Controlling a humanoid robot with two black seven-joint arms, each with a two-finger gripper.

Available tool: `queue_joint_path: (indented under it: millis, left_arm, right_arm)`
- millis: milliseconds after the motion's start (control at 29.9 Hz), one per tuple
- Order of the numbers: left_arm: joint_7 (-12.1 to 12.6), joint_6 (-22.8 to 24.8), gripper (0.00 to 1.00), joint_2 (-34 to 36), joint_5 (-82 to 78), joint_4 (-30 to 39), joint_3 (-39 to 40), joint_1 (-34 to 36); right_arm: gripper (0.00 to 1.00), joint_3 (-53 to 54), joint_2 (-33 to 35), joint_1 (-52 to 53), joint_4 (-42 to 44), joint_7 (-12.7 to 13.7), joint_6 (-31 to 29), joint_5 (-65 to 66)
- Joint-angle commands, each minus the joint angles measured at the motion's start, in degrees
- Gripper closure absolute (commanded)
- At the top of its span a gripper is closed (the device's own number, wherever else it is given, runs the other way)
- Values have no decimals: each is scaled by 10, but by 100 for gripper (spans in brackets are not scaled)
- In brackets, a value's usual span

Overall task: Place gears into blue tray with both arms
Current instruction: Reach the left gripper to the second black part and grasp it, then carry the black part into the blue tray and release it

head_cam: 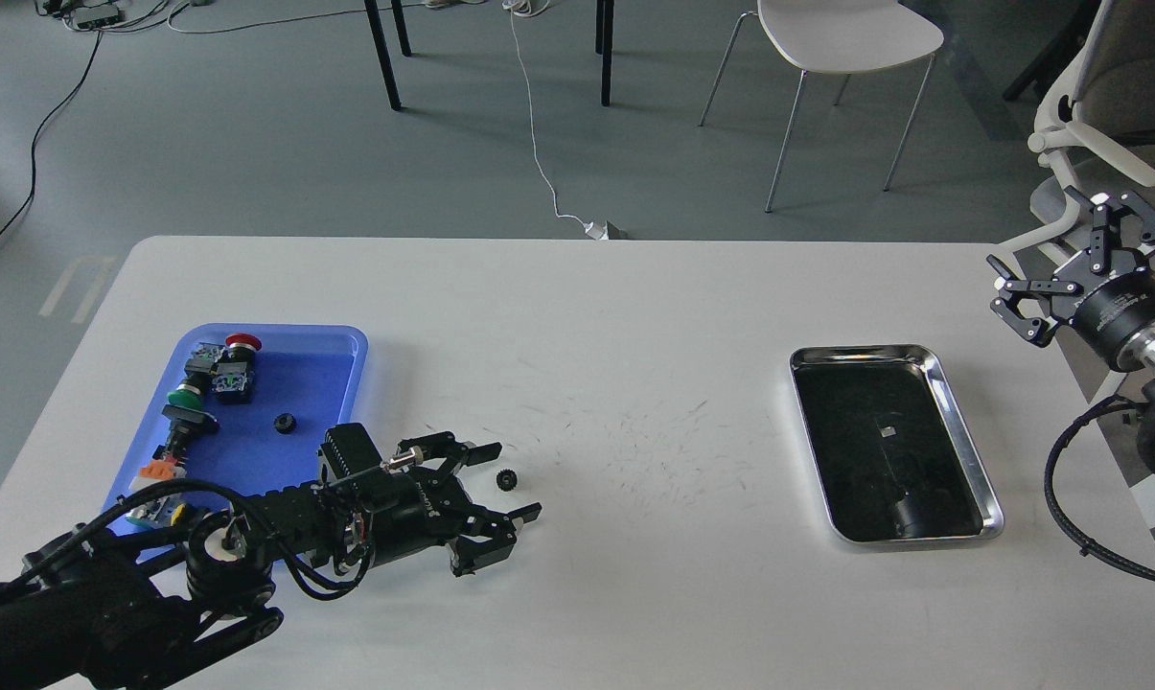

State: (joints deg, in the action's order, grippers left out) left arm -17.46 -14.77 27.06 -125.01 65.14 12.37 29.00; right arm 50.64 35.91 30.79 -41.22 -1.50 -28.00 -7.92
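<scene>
One small black gear [507, 478] lies on the white table, right between the spread fingertips of my left gripper [513, 480], which rests low on the table and is open. Another gear [286, 422] sits inside the blue tray [337, 369] at the left, alongside red [242, 342], green [183, 397] and yellow [176, 514] push-button switches. My left arm covers the tray's near right corner. My right gripper [1056, 278] hovers off the table's far right edge, open and holding nothing.
A shiny silver tray [951, 402] lies on the right half of the table. Scuff marks cover the table's middle. Chairs, table legs and a white cable stand on the floor beyond the far edge.
</scene>
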Motion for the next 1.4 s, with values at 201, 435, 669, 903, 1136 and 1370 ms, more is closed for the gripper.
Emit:
queue_joint_path:
  millis: [201, 435, 669, 903, 1136, 1370]
  left_arm:
    - [1, -3, 68, -4, 0, -16, -1, -8]
    - [2, -3, 91, -3, 0, -16, 0, -8]
    - [1, -17, 93, 76, 4, 39, 48, 5]
    - [-16, -22, 92, 248, 115, 111, 70, 9]
    - [-51, -85, 92, 297, 206, 83, 61, -64]
    - [-64, -127, 91, 275, 205, 14, 60, -133]
  right_arm:
    - [5, -5, -1, 0, 0, -1, 0, 0]
    - [5, -5, -1, 1, -1, -2, 0, 0]
    - [5, -5, 3, 2, -18, -1, 0, 0]
    - [5, -7, 18, 1, -75, -1, 0, 10]
    - [5, -28, 15, -18, -150, -2, 0, 50]
    - [5, -38, 7, -24, -156, -2, 0, 56]
